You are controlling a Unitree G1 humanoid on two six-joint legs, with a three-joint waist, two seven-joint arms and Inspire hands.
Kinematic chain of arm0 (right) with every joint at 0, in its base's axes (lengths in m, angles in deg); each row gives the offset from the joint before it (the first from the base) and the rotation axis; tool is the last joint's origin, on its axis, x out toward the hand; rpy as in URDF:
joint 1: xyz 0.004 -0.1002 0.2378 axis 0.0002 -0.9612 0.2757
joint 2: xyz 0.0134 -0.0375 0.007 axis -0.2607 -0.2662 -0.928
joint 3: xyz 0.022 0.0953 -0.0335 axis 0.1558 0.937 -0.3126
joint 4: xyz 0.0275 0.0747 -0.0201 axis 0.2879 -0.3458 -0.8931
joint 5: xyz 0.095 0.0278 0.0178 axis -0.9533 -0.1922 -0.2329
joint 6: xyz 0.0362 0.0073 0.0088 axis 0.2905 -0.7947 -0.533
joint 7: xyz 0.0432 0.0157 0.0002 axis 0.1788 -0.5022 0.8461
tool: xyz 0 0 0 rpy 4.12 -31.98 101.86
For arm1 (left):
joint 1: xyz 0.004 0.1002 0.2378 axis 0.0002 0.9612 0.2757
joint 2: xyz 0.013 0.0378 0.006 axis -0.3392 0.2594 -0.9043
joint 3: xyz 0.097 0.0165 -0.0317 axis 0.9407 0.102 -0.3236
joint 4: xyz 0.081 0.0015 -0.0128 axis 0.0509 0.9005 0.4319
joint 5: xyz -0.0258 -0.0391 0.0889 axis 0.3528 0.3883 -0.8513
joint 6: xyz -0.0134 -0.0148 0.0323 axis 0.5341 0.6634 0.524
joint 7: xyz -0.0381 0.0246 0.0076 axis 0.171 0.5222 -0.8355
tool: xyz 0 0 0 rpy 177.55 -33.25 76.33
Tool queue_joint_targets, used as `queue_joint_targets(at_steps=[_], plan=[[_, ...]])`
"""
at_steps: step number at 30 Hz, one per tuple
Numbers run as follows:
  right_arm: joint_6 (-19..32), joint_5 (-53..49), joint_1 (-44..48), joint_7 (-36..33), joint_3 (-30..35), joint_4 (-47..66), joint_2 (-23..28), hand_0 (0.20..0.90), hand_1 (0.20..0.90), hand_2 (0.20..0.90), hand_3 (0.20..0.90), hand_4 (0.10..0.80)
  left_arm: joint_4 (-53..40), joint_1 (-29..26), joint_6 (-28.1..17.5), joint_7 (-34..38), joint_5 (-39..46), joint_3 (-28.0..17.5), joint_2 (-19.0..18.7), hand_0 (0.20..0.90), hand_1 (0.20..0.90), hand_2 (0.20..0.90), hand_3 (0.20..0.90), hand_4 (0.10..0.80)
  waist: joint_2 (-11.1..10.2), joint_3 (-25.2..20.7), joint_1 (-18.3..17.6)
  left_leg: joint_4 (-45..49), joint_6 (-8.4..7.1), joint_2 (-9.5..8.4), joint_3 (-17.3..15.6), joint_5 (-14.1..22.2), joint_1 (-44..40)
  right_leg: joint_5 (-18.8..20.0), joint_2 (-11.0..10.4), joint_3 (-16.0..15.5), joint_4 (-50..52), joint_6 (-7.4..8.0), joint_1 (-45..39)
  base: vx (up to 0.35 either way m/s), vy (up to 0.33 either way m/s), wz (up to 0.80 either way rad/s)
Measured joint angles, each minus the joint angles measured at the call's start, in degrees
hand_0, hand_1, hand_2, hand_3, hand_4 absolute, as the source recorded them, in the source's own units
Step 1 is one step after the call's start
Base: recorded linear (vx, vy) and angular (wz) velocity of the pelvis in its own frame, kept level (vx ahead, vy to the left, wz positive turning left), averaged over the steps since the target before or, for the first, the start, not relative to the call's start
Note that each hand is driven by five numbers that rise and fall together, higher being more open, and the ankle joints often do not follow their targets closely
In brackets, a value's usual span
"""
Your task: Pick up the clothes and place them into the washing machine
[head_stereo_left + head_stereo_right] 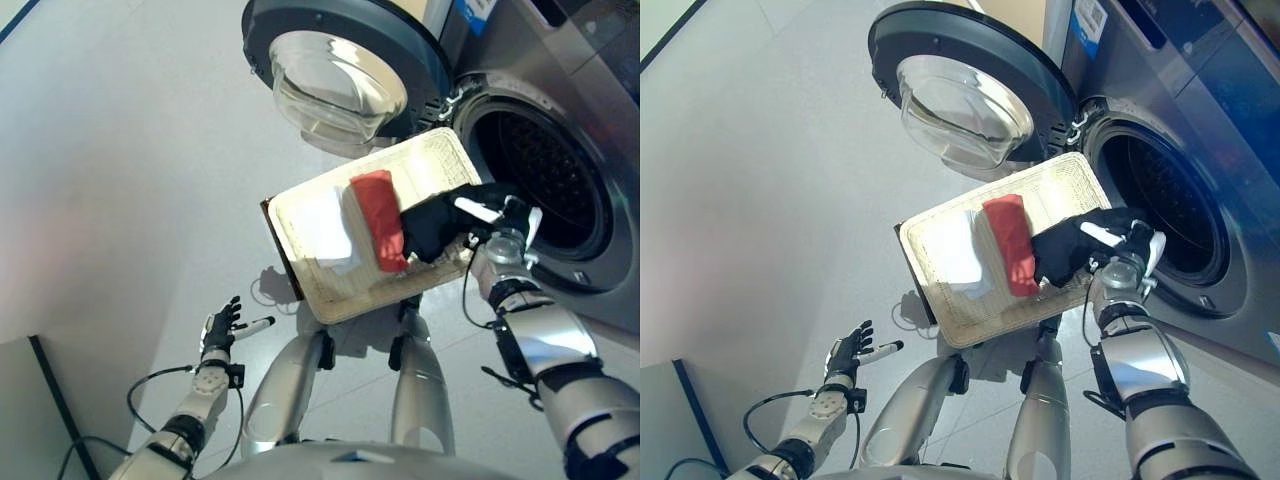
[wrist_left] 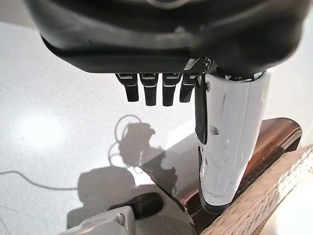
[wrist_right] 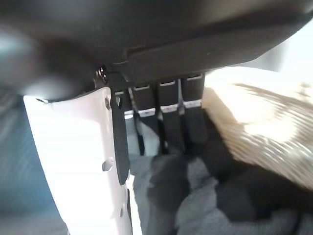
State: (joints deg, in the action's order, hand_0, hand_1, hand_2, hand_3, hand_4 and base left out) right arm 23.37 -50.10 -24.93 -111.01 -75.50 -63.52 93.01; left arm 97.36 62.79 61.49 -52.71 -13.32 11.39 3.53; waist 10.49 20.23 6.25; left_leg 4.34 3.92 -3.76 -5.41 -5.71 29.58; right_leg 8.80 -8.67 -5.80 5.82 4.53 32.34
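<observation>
A shallow wicker tray [image 1: 300, 270] stands on a stand in front of the washing machine. On it lie a folded white cloth [image 1: 325, 230], a red cloth [image 1: 380, 215] and a bunched black garment [image 1: 430, 228] at the end nearest the drum. My right hand [image 1: 500, 215] is at that end, fingers and white-covered thumb opening at the black garment [image 3: 220, 196], just outside the open drum [image 1: 545, 180]. My left hand [image 1: 220, 328] hangs low over the floor, fingers [image 2: 156, 90] straight, holding nothing.
The washer's round glass door [image 1: 340, 70] is swung wide open behind the tray. The machine's grey front [image 1: 600, 290] runs along the right. Pale floor [image 1: 120, 180] spreads to the left. A dark-edged panel [image 1: 30, 400] sits at the lower left corner.
</observation>
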Motion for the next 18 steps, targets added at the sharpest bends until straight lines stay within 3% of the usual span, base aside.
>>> queue_joint_targets(at_steps=[7,12,18], plan=[[-3.0,19.9,0.2,-0.9,-7.2,2.4,0.3,0.9,0.9,0.9,0.9,0.8,0.4,0.1,-0.6,0.1,-0.2,0.0,0.0,0.9,0.9,0.9,0.9,0.8,-0.5,0.0,-0.5,0.7,0.0,-0.01,0.5,0.0,0.8,0.0,-0.1,-0.5,0.1,0.0,0.2,-0.002,0.007,0.06],[-5.2,30.5,0.1,-0.9,-15.3,3.6,1.0,0.9,0.9,0.9,0.9,0.8,0.9,0.2,-1.2,0.2,-0.2,-0.1,-0.1,0.9,0.9,0.9,0.9,0.8,-3.1,0.0,-0.7,0.7,0.02,0.06,0.6,0.0,0.9,-0.1,0.0,-0.6,0.0,0.13,0.4,-0.002,-0.004,-0.02],[-9.0,51.7,0.5,-1.1,-25.4,6.0,5.0,0.9,0.9,0.9,0.9,0.8,0.9,0.2,-2.3,0.1,-0.2,-0.1,-0.3,0.9,0.9,0.9,0.9,0.8,-5.7,0.3,-0.6,1.0,0.01,0.05,1.0,0.0,2.2,0.0,0.0,-1.2,0.0,-0.01,1.1,-0.008,-0.012,0.05]])
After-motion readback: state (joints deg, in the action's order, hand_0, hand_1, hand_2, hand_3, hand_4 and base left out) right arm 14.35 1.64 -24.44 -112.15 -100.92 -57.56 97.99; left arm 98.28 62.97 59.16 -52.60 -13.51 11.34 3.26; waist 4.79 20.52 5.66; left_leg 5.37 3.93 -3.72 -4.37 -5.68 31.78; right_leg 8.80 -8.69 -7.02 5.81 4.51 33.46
